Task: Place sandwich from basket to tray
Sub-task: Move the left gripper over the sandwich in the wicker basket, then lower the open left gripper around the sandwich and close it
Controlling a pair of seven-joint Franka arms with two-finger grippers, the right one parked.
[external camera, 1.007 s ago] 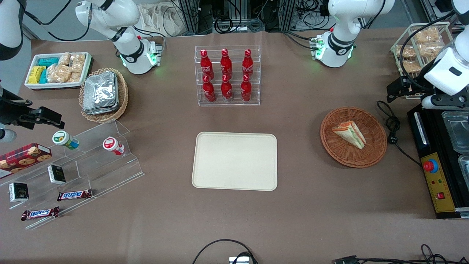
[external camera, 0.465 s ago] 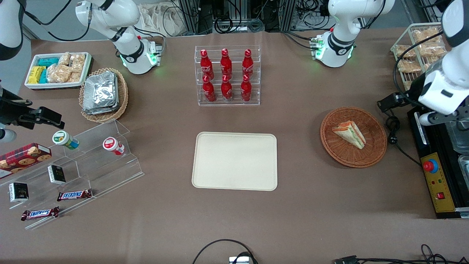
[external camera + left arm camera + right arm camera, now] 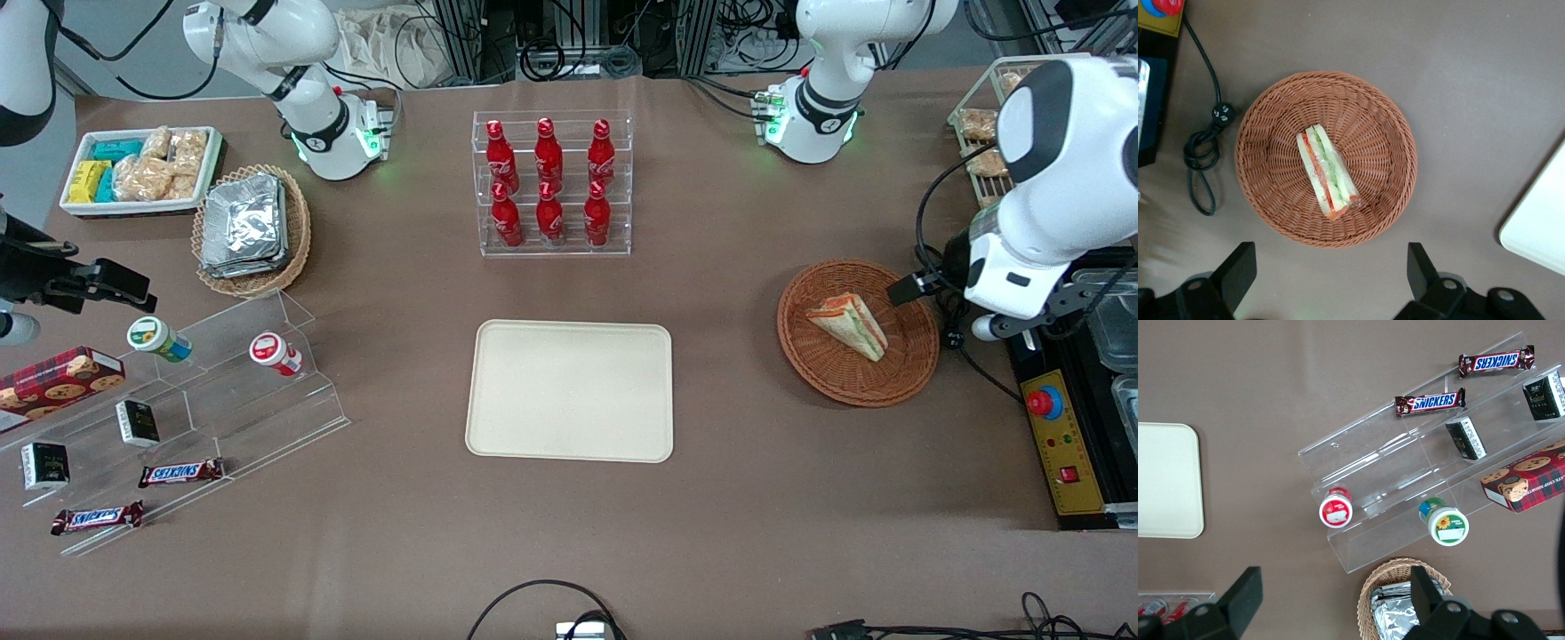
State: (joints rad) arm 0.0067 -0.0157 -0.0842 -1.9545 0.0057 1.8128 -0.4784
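The gripper (image 3: 1327, 279) is cut off by the picture's edge, only its spread fingertips (image 3: 1238, 270) shown; the tray (image 3: 1538, 223) is likewise cropped.

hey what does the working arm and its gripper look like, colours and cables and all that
The left arm has glossy white rounded shells with dark grey joint caps, and a black cable loops alongside it. Its gripper, beside the reddish-brown wicker basket, has two black wedge-shaped fingers, spread open, on black mounts.

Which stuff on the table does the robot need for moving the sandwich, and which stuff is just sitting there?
Needed: sandwich, basket, tray, open gripper above the basket.

Just sitting: cola bottles, foil packets, Snickers bars, cookie box.
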